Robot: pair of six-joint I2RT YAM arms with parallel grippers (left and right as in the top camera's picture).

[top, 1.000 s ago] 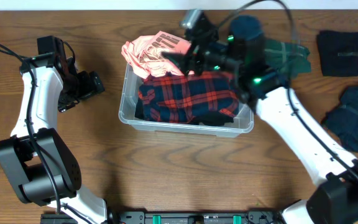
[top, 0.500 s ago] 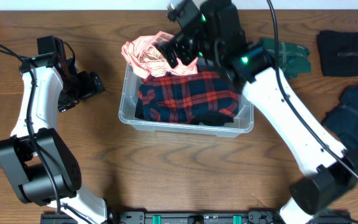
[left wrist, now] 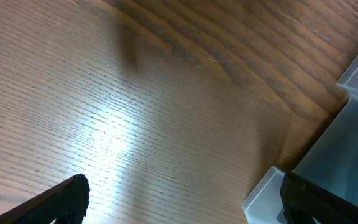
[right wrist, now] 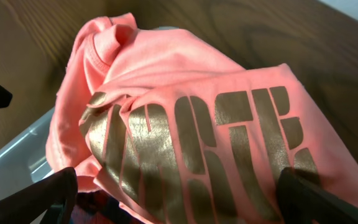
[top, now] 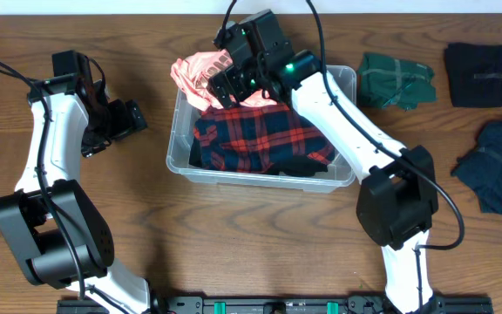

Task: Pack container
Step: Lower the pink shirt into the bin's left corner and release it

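Right tool (right wrist: 176,183): spread wide over pink T-shirt (right wrist: 191,112) at container (top: 175,144) corner. Left tool (left wrist: 182,190): spread wide, empty, above desk (left wrist: 104,93).

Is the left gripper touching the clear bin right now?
Apart. The overhead view shows bare wood table between the left gripper and the clear bin.

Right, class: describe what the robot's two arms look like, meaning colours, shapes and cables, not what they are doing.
Both arms have white tubular links joined by black cylindrical joints. The left arm carries a black cable along it; the right arm has black cables arcing above and green lights near its wrist. The jaws are black.
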